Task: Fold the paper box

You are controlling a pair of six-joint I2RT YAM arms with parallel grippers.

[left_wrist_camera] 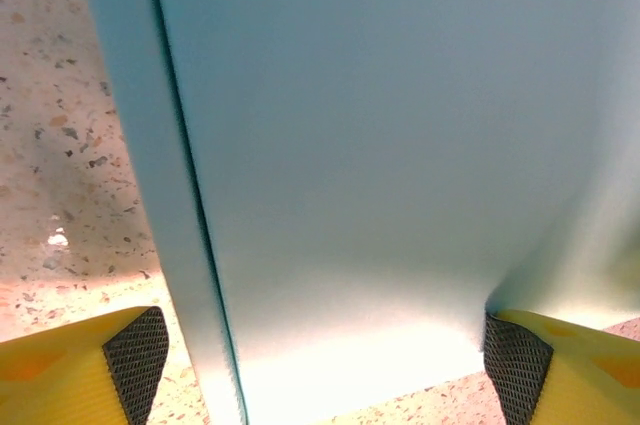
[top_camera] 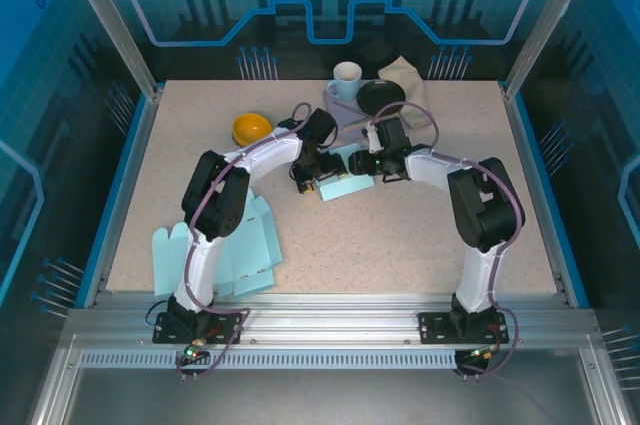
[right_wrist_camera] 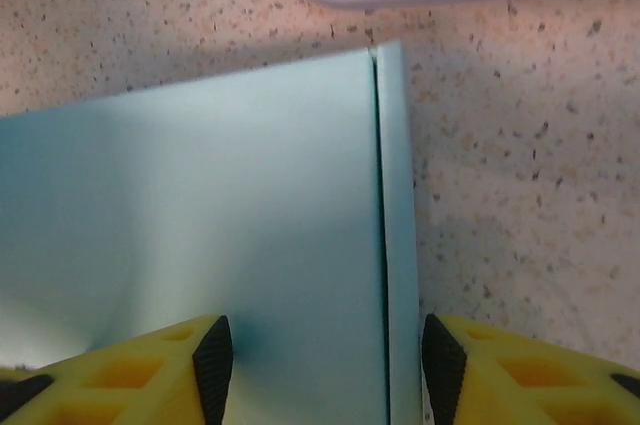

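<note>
Left gripper (left_wrist_camera: pixel 325 360) spread wide, straddling the pale blue folded paper box (left_wrist_camera: pixel 400 145); right gripper (right_wrist_camera: pixel 327 360) partly spread over its seamed edge.

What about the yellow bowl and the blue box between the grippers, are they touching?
Apart. The top external view shows the yellow bowl sitting well left of the paper box, with speckled table and the left arm between them.
</note>
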